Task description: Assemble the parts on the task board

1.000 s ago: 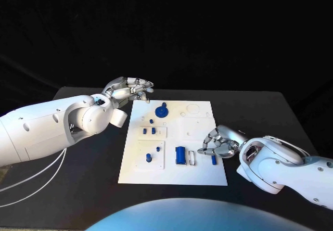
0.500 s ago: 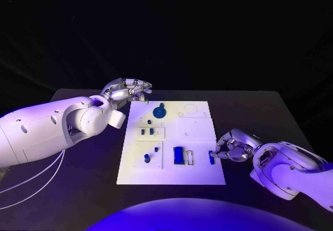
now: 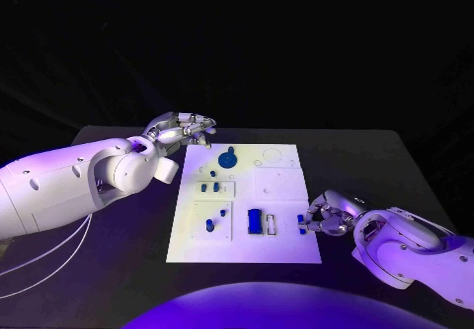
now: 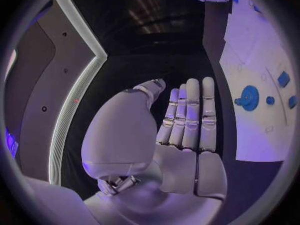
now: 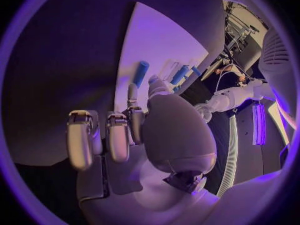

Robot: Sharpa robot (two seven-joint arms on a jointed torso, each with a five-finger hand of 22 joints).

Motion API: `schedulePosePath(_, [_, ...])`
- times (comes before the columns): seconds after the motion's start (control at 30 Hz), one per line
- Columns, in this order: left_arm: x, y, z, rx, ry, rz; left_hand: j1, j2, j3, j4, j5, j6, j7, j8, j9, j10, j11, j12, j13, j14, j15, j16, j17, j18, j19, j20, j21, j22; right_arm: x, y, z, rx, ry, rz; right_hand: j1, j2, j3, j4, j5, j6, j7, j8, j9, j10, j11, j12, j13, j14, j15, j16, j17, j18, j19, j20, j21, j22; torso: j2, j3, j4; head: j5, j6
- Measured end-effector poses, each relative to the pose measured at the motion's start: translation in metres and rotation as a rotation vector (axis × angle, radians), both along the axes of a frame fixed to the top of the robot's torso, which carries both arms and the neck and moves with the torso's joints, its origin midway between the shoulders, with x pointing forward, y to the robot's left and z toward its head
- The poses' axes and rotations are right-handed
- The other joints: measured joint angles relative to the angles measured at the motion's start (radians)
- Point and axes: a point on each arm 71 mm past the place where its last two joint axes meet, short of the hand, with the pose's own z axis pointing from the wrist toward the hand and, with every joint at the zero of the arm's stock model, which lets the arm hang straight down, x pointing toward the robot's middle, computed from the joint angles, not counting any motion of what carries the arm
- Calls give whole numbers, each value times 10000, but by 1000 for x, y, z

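Now the right silver hand (image 3: 329,214) pinches a small blue peg (image 3: 301,223) at the white board's (image 3: 281,185) edge — left hand (image 3: 183,128) empty, fingers straight.

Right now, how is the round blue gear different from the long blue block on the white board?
The gear is round with a toothed rim; the block is a long rectangle. The gear sits toward the far end of the task board, near the left hand; the block lies toward the near end, closer to the right hand. Both are blue and untouched.
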Motion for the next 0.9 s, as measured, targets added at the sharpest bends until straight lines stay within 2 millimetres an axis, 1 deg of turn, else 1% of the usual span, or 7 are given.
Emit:
schedulePosePath(0.17, [0, 0, 0, 1, 2, 3, 0, 0, 0, 0, 0, 0, 0, 0, 0, 0, 0, 0, 0, 0, 0, 0, 0, 0, 0, 0, 0, 0, 2, 4, -5, -109, 10, 20, 0, 0, 0, 0, 0, 29, -29, 0, 0, 0, 0, 0, 0, 0, 0, 0, 0, 1, 0, 0, 0, -1, 3, 0, 4, 15, 0])
schedulePosePath(0.3, [0, 1, 0, 2, 3, 5, 0, 0, 0, 0, 0, 0, 0, 0, 0, 0, 0, 0, 0, 0, 0, 0, 0, 0, 0, 0, 0, 0, 2, 8, -8, -201, 64, 134, 11, -11, -124, -14, -197, 104, -27, 1, -20, 0, 0, 65, 0, 0, 0, 0, 0, 0, 0, 0, 0, -1, 2, 0, 1, 40, 0])
schedulePosePath(0.4, [0, 1, 0, 1, 5, 3, 0, 0, 0, 0, 0, 0, 0, -1, 0, 0, 0, 0, 0, 0, 0, 0, 0, 0, 0, 0, 0, -1, 3, 11, -10, -273, 53, 258, 173, -123, -152, -41, -367, 120, -42, 20, -10, 0, 0, 65, -3, 0, 0, 41, 0, 0, 0, -1, 0, -2, 1, 0, 0, 55, 0])
schedulePosePath(0.7, [-1, 2, 0, 3, 8, 10, 0, 0, 0, 0, 0, 0, 0, -1, 0, 0, 0, 0, 1, 0, 0, 0, 0, 0, 0, 0, 1, -1, 6, 14, -11, -625, -121, 562, 865, -107, -179, -69, -353, 243, -54, -3, 22, 38, -38, 66, 8, 0, -1, 41, -1, 0, 0, -1, 0, -3, -5, -5, 2, 73, 0])
schedulePosePath(0.73, [-1, 2, 0, 3, 8, 10, 0, 0, 0, 0, 0, 0, 0, -1, 0, 0, 0, 0, 1, 0, 0, 0, 0, 0, 0, 0, 1, 2, 6, 14, -11, -660, -133, 591, 1079, -88, -160, -88, -185, 265, -75, -57, 350, 38, -37, 77, 38, 0, -1, 41, -1, 0, 0, 0, 0, -3, -6, -5, 2, 72, 0])
schedulePosePath(0.83, [-1, 2, 0, 3, 8, 9, 0, 0, 0, 0, 0, 0, 0, -1, 0, 0, 0, 0, 1, 0, 0, 0, 0, 0, 0, 0, 1, 7, 6, 16, -10, -718, -189, 688, 1642, -163, 220, -51, -210, 395, -156, -218, 379, 40, -39, 123, 52, 0, -1, 41, 0, 0, 0, -1, 0, -3, -7, -5, 1, 72, 0])
schedulePosePath(0.9, [-1, 2, 0, 2, 9, 8, 0, 0, 0, 0, 0, 0, 0, -1, 0, 0, 0, 0, 1, 0, 0, 0, 0, 0, 0, 0, 1, 7, 5, 19, -10, -699, -227, 768, 1826, -292, 816, -36, -266, 489, -196, -345, 352, 81, -80, 210, -5, -42, -43, 41, -1, 1, 0, -1, 41, -4, -8, -5, 0, 79, 0])
